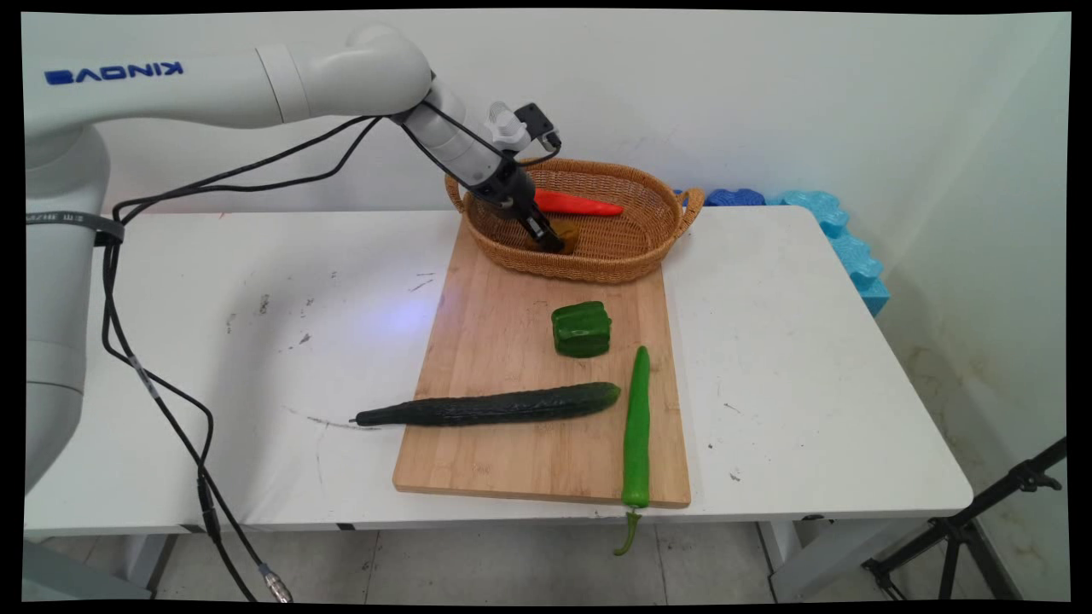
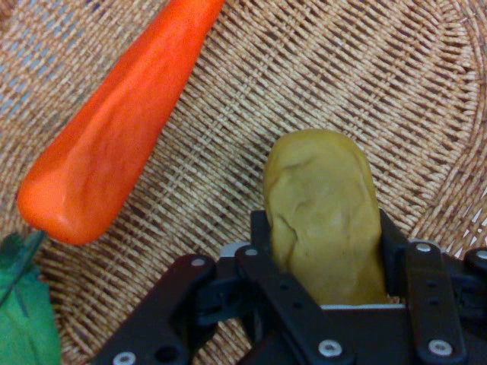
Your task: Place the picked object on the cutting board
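Table [image 1: 256, 341]: white, it carries the wooden cutting board [image 1: 503, 358] and, at the board's far end, the wicker basket [image 1: 614, 256].
Cutting board: three green vegetables lie on it, not in the basket: the dark cucumber [image 1: 495, 406] with its thin end over the left edge, the long green chili [image 1: 636, 422] with its stem past the near edge, and the green bell pepper [image 1: 581, 329] between them and the basket.
Basket: it already holds the orange-red carrot [image 2: 114, 144], which lies on the woven floor.
Gripper [image 2: 323, 266]: it is low inside the basket, and its fingers pinch the yellowish-brown potato [image 2: 323, 205] from both sides.
Potato: inside the basket beside the carrot, apart from it; whether it rests on the weave cannot be told.
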Controlling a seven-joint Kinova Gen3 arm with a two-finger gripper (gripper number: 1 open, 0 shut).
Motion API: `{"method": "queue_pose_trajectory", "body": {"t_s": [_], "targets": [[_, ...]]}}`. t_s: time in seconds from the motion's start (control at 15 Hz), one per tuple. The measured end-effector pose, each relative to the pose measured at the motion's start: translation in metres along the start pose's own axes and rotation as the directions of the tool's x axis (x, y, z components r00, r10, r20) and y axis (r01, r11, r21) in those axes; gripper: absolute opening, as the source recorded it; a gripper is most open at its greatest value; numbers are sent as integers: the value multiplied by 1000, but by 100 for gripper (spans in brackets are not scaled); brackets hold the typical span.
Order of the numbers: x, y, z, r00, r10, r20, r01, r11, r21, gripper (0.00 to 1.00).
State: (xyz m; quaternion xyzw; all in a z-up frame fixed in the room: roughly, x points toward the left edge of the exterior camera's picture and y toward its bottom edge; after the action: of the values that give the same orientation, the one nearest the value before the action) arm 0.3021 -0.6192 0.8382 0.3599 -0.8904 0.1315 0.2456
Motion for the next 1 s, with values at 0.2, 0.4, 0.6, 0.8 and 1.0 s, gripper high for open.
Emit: {"method": "queue_pose_trajectory", "body": {"t_s": [0.2,0.4,0.6,0.8,1.0], "targets": [[2,0,-1,1000,5,-1,-5,1000,-2,0],[7,1,-9,1000,19,-12,-19,1000,1,0],[12,2,-25,999,44,-30,-44,999,6,0],[13,5,-44,997,68,-45,-67,998,10,0],[11,11,-62,995,84,-56,-84,996,10,0]]}}
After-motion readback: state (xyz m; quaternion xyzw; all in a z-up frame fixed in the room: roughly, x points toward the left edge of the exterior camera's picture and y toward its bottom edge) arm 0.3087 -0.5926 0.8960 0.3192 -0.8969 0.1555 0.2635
